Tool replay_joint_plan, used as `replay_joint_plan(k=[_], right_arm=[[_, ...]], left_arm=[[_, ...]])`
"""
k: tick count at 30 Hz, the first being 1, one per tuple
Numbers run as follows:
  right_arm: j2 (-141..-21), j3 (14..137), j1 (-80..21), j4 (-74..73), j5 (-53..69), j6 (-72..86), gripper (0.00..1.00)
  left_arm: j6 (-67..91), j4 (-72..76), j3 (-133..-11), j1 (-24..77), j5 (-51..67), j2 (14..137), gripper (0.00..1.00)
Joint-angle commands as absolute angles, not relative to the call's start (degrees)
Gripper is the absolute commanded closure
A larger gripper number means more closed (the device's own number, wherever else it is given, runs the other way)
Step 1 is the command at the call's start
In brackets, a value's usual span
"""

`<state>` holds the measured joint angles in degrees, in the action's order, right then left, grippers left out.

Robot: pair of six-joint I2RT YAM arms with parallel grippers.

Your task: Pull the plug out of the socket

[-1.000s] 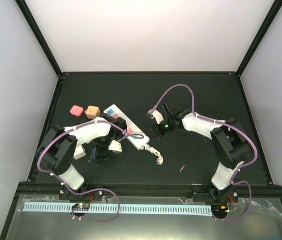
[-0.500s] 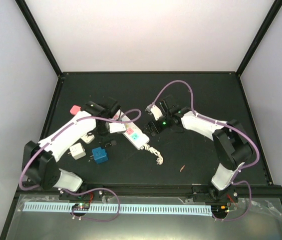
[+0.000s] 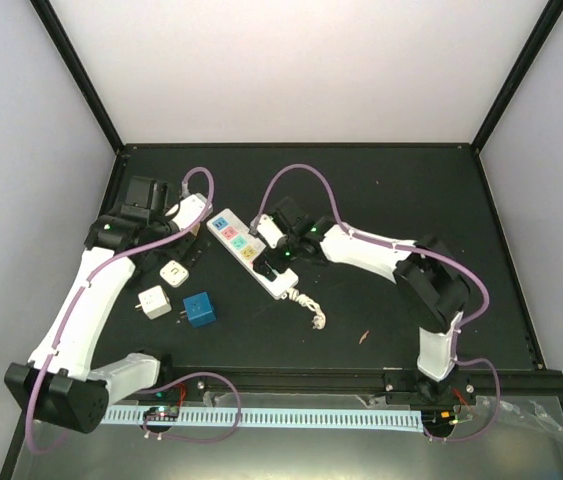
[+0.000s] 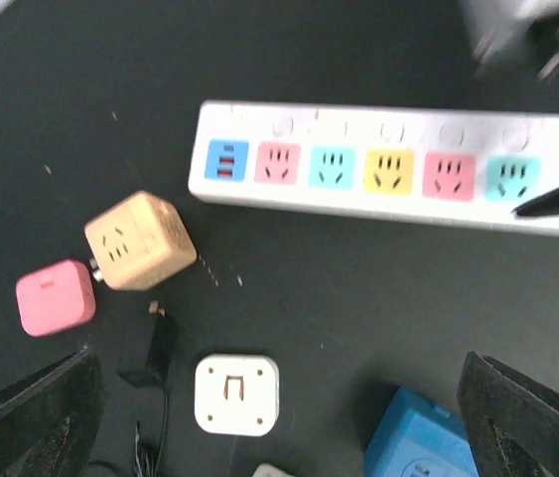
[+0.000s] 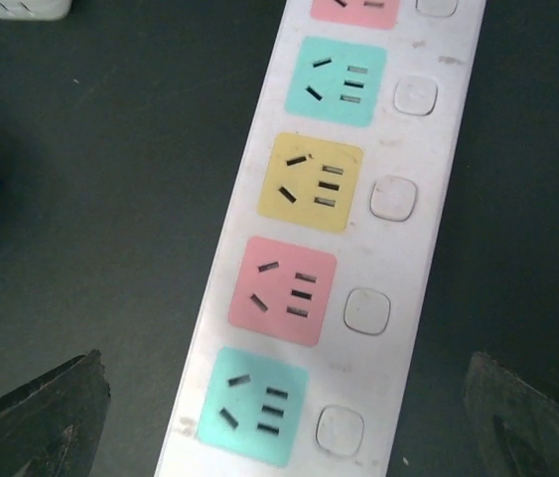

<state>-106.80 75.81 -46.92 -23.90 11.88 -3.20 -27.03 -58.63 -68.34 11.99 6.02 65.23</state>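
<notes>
The socket (image 3: 241, 243) (image 4: 378, 169) (image 5: 329, 258) is a long white strip lying slantwise at mid-table. Every coloured face that shows is empty, so no plug stands in it. Loose cube plugs lie to its left: blue (image 3: 199, 308) (image 4: 428, 447), white (image 3: 173, 272) (image 4: 236, 395), tan (image 4: 140, 241) and pink (image 4: 56, 298). Which of them is the task's plug I cannot tell. My right gripper (image 3: 269, 266) (image 5: 284, 422) hovers open over the strip's cord end, astride the last teal face. My left gripper (image 3: 166, 225) (image 4: 279, 427) hangs open and empty, high above the loose cubes.
A second white cube (image 3: 156, 303) lies near the blue one. A small black charger (image 4: 145, 348) with a thin lead sits beside the white cube. The strip's bundled white cord (image 3: 313, 312) trails toward the front. A tiny red scrap (image 3: 364, 336) lies front right.
My right gripper has opened and slid left onto the strip. The left arm has lifted off the blue cube and swung back to the far left; the blue cube stays on the table.
</notes>
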Motion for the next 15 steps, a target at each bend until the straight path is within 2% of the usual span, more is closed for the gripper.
replay_joint_plan(k=[1,15], right_arm=[[-110.8,79.5,-48.9,-26.1,5.2,-4.9,0.00],[-119.1,84.9,-51.9,-27.4,-1.9,-2.9,0.00]], left_arm=[[-24.1,-52.4,-68.9,11.5,10.4,61.1,0.01],[-18.7,-46.0,-64.8,11.5,13.4,57.0,0.01]])
